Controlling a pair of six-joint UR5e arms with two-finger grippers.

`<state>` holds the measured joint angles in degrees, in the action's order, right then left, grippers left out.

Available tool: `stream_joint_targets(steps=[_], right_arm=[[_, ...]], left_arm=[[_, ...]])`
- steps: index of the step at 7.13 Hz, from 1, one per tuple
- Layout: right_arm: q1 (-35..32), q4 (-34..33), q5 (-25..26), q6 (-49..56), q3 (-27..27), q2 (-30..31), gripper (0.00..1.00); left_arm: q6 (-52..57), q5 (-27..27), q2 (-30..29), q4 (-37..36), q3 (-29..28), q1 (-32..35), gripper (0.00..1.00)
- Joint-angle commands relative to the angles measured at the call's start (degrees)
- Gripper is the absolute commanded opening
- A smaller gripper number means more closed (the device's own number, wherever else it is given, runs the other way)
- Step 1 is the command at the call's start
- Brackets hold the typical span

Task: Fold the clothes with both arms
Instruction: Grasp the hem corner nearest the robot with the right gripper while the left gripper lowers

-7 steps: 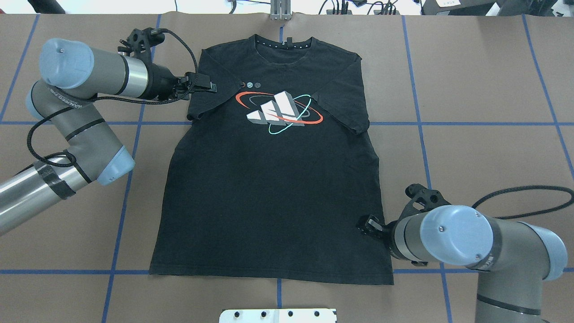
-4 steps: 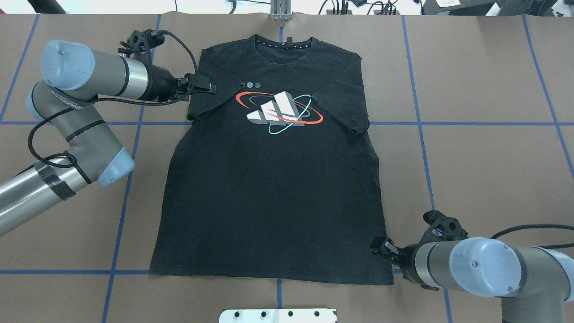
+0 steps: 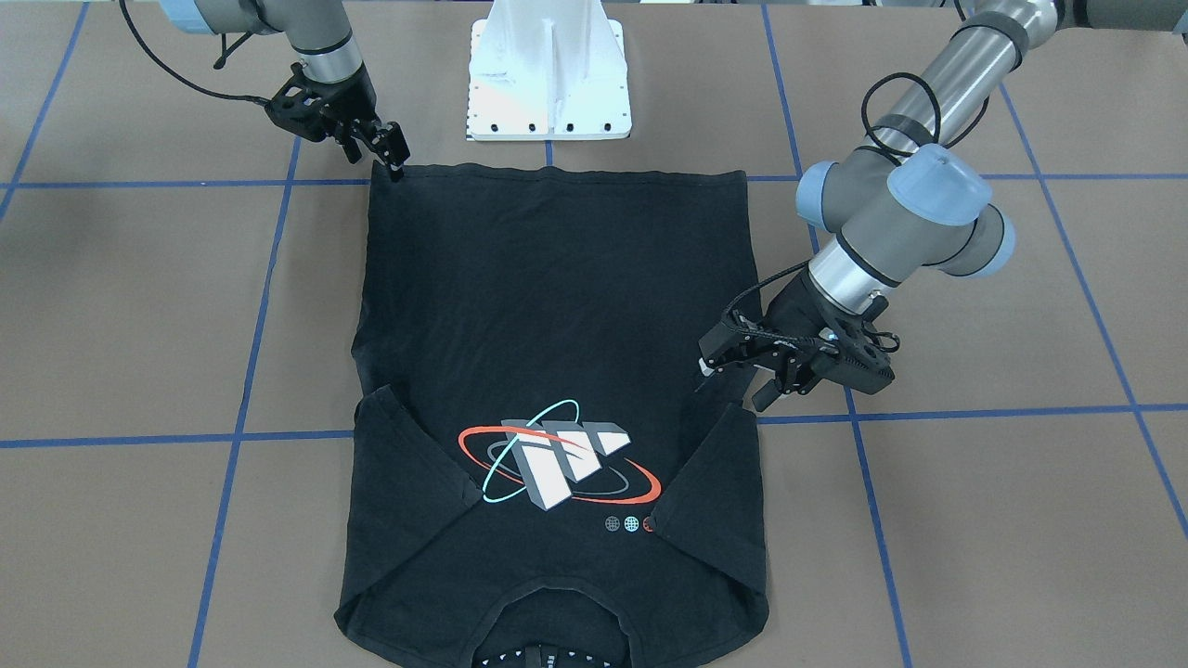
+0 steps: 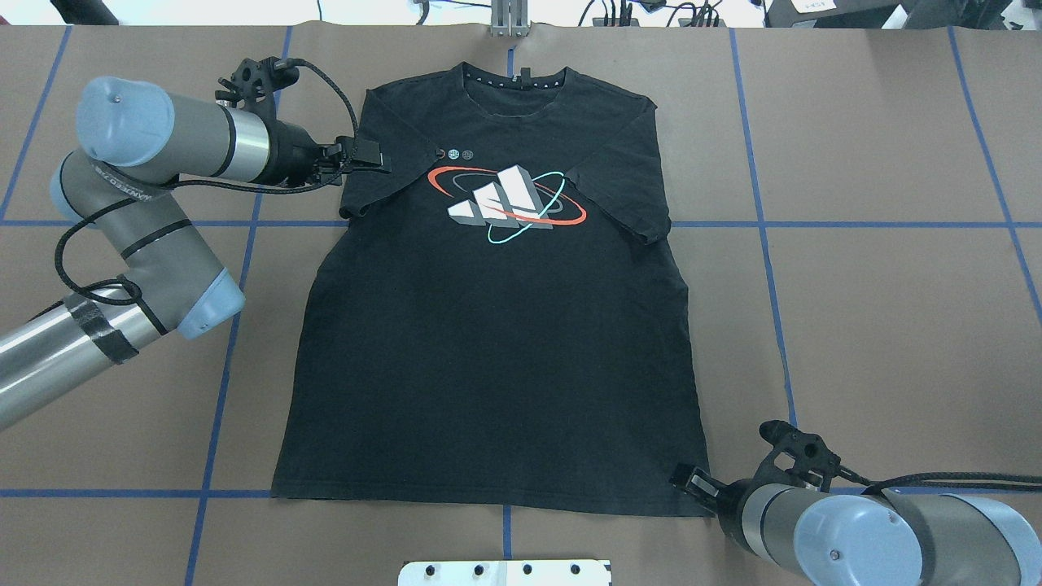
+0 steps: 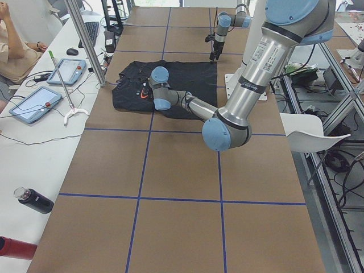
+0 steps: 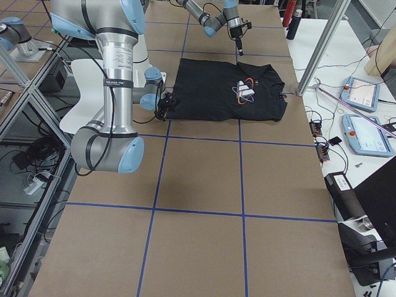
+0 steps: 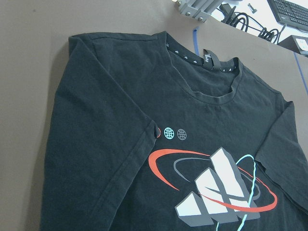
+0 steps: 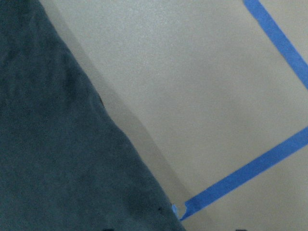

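The left gripper (image 4: 370,155), spread, hangs by a sleeve (image 4: 383,185), the right gripper (image 4: 692,482), spread too, by the bottom corner (image 4: 702,506) of the T-shirt (image 4: 488,350) lying flat on the tabletop (image 4: 879,285): sleeves tucked in, I think, big folds left.

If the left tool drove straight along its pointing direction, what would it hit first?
Probably the folded-in sleeve of the T-shirt, just ahead of the left tool; height above cloth is unclear.
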<state>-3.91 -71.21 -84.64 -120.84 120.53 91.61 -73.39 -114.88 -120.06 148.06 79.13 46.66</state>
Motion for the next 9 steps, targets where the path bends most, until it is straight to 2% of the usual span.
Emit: stream_joint_targets(steps=[1,6,7,9], right_arm=[[0.5,-0.7,0.5,0.0,0.3,-0.1,0.71],[0.6,-0.7,0.5,0.0,0.8,-0.3,0.71],[0.6,-0.7,0.5,0.0,0.8,-0.3,0.67],[0.7,-0.9,0.5,0.0,0.4,-0.3,0.67]], left_arm=[[0.0,0.0,0.0,0.0,-0.2,-0.1,0.99],[0.0,0.0,-0.1,0.0,-0.7,-0.1,0.99],[0.0,0.0,-0.1,0.0,-0.8,-0.1,0.99],[0.0,0.0,-0.1,0.1,-0.9,-0.1,0.99]])
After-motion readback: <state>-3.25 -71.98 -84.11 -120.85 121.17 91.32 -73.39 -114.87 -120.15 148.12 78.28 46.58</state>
